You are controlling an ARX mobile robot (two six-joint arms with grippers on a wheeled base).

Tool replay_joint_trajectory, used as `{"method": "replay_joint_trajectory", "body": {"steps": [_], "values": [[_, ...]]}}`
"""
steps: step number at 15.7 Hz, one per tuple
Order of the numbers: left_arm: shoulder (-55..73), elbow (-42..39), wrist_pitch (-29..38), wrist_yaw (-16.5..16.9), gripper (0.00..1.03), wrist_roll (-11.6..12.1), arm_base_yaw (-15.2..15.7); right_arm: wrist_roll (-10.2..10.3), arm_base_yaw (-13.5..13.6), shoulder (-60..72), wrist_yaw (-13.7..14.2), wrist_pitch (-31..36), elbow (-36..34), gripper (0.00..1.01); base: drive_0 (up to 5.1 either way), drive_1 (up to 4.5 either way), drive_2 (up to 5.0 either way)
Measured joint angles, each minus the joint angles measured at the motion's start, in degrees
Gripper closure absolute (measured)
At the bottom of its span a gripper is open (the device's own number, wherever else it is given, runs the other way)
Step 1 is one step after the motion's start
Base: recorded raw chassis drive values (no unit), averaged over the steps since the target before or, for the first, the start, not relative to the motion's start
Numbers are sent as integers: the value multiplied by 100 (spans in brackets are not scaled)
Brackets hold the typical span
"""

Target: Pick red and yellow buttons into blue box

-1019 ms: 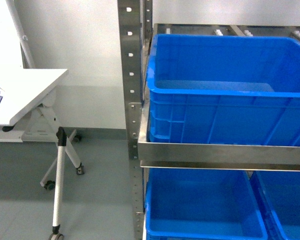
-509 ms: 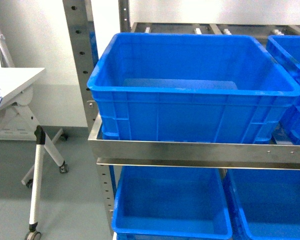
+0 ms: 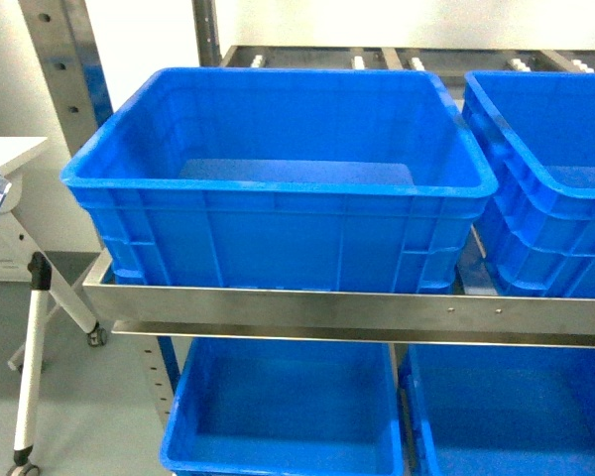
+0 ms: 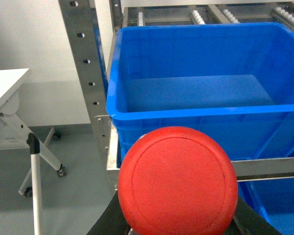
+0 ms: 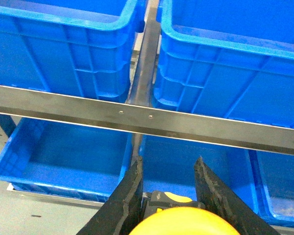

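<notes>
The red button (image 4: 177,181) fills the lower middle of the left wrist view, its round cap facing the camera. My left gripper (image 4: 179,218) is shut on it, and only dark finger edges show beside the cap. Beyond it stands the blue box (image 4: 206,111) on the rack's upper shelf, seen empty in the head view as blue box (image 3: 278,188). My right gripper (image 5: 168,166) is shut on the yellow button (image 5: 186,223), whose cap and black base sit between the two black fingers (image 5: 130,196). Neither gripper shows in the head view.
A steel rack rail (image 3: 357,312) runs across in front of the box, with an upright post (image 3: 64,59) at the left. A second blue bin (image 3: 555,198) stands to the right, and more bins (image 3: 288,416) sit below. A white folding table (image 3: 5,154) stands at the left.
The head view has swung rightward: the rack and blue box slid left in view, so the box now sits central and a second bin shows at the right.
</notes>
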Motion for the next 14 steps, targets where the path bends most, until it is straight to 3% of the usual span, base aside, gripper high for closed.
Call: {"method": "replay_joint_trajectory", "body": {"steps": [14], "values": [[4, 0, 7, -2, 80, 0, 0, 0, 2, 0, 0, 4, 0, 72, 464, -99, -370]]}}
